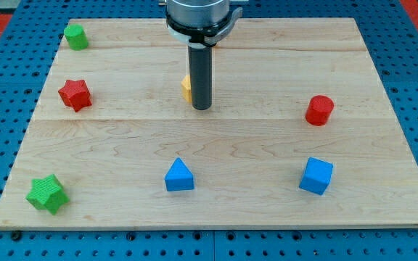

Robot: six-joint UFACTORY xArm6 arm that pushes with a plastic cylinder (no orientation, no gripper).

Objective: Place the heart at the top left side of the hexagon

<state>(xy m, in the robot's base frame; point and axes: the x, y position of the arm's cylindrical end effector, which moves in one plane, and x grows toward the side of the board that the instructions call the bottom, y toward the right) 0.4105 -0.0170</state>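
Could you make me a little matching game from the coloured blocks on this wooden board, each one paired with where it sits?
Blocks:
1. red star
2. green star
3. blue cube
4. red cylinder

Places:
A. the view's bottom left corner
B. the view's right, mid-height
C. the view's left, upper half
D. the view's bottom right

Pairs: 1-C, 2-A, 3-D, 4-B

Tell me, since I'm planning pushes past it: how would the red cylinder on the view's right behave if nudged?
The red cylinder stands upright on a flat end, so it would probably slide rather than roll. It looks squat, so tipping seems unlikely. Its round wall may let it slip off my tip, which now sits beside the yellow block.
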